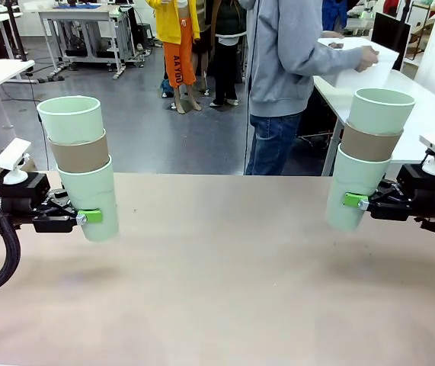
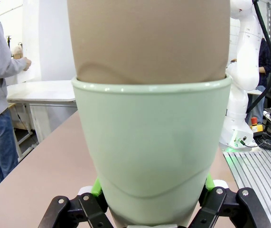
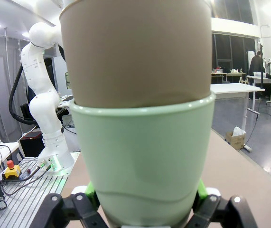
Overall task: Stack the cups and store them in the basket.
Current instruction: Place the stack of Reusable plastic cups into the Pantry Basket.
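My left gripper [image 1: 95,217] is shut on the bottom mint cup [image 1: 89,191] of a stack of three: mint, tan [image 1: 80,153], mint. It holds the stack above the table's left side, with the top leaning slightly left. My right gripper [image 1: 351,200] is shut on a matching stack [image 1: 368,142] at the right, leaning slightly right. The left wrist view shows the left gripper [image 2: 152,192] clamping its mint cup [image 2: 152,137]. In the right wrist view the right gripper [image 3: 144,202] clamps its own mint cup [image 3: 142,152]. A person's hand rests on the white basket [image 1: 358,74] at the far right.
The tan table [image 1: 225,282] lies bare between the two stacks. A person in a grey sweatshirt [image 1: 286,69] stands at the far edge, turned toward a white side table [image 1: 430,114]. More tables and people are farther back.
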Robot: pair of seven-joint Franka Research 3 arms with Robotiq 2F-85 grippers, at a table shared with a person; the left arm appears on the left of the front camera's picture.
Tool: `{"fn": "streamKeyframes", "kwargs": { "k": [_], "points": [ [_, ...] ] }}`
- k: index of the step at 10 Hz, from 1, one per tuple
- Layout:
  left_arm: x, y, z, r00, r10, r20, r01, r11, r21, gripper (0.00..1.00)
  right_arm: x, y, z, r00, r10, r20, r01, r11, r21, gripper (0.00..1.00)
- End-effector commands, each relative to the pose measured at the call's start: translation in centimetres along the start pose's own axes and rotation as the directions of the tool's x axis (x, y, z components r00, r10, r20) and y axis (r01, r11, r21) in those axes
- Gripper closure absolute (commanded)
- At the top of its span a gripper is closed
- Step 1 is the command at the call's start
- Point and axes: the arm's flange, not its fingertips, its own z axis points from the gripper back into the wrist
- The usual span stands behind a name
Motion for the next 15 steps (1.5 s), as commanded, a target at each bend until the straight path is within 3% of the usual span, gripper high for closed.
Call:
{"fn": "streamKeyframes", "kwargs": {
  "k": [1,15],
  "points": [
    [0.37,-0.02,0.09,1.000,-0.013,0.007,0.013,1.000,0.000,0.16,0.40,0.05,-0.04,1.000,0.010,0.001,-0.010,1.000,0.002,0.15],
    [0.37,-0.02,0.09,1.000,-0.013,0.007,0.013,1.000,0.000,0.16,0.40,0.05,-0.04,1.000,0.010,0.001,-0.010,1.000,0.002,0.15]
  ]
}}
